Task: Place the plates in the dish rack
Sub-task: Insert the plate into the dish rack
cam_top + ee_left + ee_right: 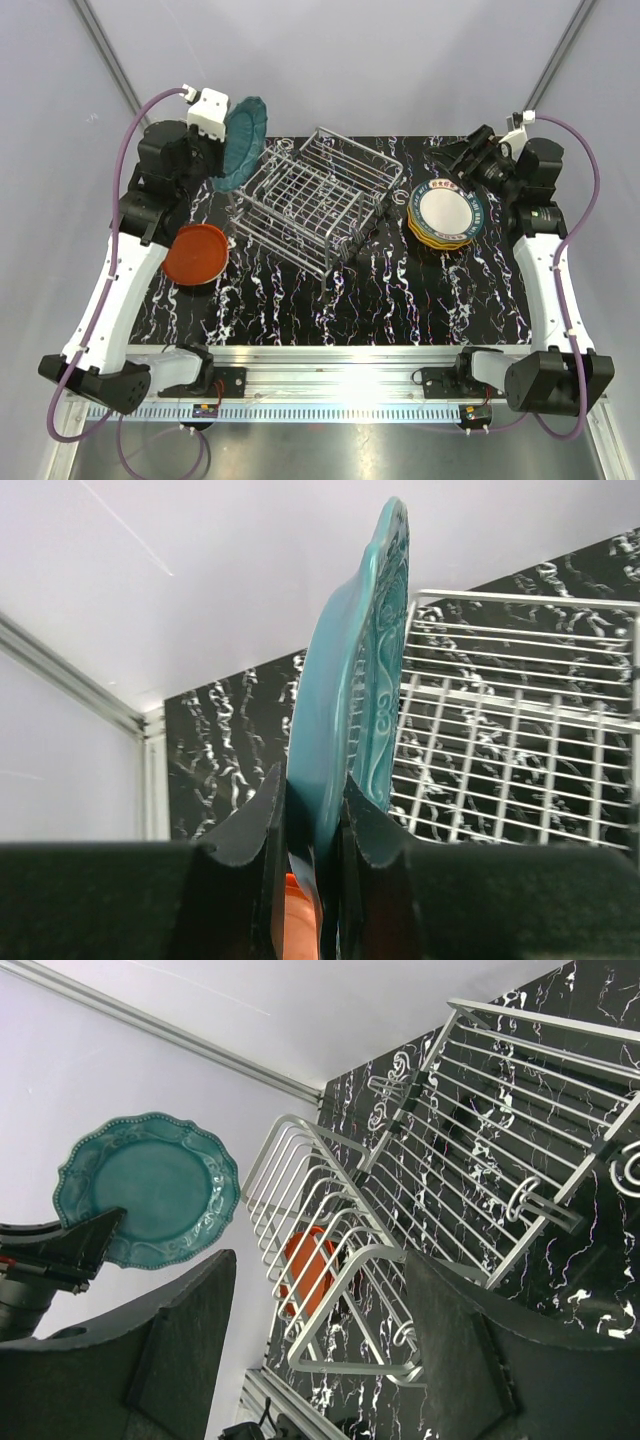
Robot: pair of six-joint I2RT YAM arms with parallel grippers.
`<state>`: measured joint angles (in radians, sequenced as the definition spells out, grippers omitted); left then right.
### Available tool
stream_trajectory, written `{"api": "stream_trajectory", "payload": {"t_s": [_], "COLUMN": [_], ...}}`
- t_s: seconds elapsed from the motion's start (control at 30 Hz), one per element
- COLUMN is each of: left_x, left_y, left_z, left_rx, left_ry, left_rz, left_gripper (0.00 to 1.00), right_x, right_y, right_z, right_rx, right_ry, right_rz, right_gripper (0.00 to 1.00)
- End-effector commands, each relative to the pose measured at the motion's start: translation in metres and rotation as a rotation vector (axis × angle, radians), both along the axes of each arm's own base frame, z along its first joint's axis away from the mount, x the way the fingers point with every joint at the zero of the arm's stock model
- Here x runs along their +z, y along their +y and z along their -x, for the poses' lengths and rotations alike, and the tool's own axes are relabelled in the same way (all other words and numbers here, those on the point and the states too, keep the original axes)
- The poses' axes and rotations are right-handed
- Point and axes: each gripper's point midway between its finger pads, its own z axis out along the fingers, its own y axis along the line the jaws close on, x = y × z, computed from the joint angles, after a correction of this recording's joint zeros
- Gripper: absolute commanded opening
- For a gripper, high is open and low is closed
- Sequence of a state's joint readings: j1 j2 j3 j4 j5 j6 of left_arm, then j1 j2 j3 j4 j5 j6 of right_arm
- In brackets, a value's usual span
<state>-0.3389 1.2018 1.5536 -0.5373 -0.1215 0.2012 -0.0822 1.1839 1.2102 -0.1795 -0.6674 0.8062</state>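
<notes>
Dish rack (318, 200), black marbled table (400, 300), pale walls (350, 60).

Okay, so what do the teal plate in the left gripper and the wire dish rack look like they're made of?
The teal plate looks like glazed ceramic, though glossy melamine is possible: it has a smooth sheen, raised scroll relief and a beaded scalloped rim. The dish rack looks like silver metal wire, probably chromed or polished: thin rods joined in a grid, catching bright highlights.

Teal plate (243, 140) held left of dish rack (316, 196), plate stack (447, 211) right
</notes>
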Motion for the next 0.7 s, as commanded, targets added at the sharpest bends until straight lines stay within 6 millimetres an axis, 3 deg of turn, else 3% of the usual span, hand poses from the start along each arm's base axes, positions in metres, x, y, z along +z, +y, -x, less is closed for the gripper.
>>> {"api": "stream_trajectory", "payload": {"t_s": [0.0, 0.67], "left_x": [0.108, 0.085], "left_y": [0.007, 0.007], "left_z": [0.003, -0.042], "left_rx": [-0.014, -0.033], "left_ry": [-0.345, -0.336], "left_rz": [0.043, -0.079], "left_gripper": [0.0, 0.0], "right_x": [0.028, 0.01], "right_y": [0.002, -0.001], "right_z": [-0.001, -0.016], "right_rx": [0.033, 0.037], "right_ry": [-0.112, -0.071], "right_rz": [0.035, 0.081], "right_gripper": [0.75, 0.75]}}
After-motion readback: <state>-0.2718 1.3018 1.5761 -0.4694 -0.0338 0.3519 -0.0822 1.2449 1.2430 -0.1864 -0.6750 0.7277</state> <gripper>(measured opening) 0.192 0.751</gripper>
